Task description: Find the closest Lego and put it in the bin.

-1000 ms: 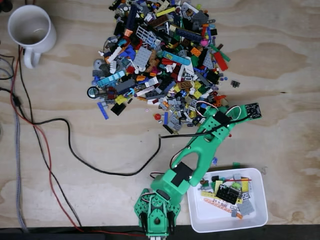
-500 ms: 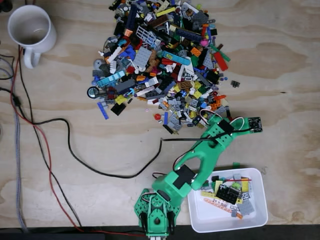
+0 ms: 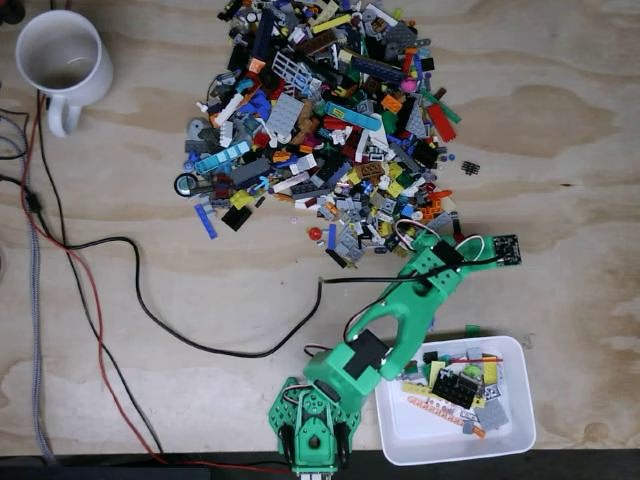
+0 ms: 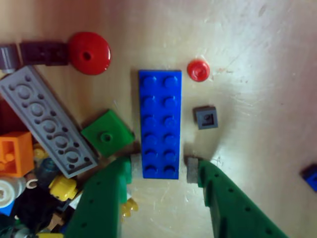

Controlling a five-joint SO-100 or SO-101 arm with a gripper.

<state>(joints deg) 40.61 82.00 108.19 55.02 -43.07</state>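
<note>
Lego-wise, the target looks like that long blue studded plate point(image 4: 159, 124) lying flat on the plywood desk point(image 4: 257, 59), right at the near edge of the big mixed pile point(image 3: 320, 120). The green fingers point(image 4: 159, 171) are spread apart with the plate's near end sitting between the two grey pads point(image 4: 192, 169), not clamped yet as far as I can tell.

I'd say go straight down and close gently across the narrow width, keeping the plate centred so it doesn't pivot out. Watch the left pad: a green square tile point(image 4: 107, 133) sits just beside it and could get pinched too. The small dark grey cube point(image 4: 205, 117) is near the other side. The white rectangular plastic bin point(image 3: 515, 440) waits beside the arm's base, already holding some pieces.
</note>
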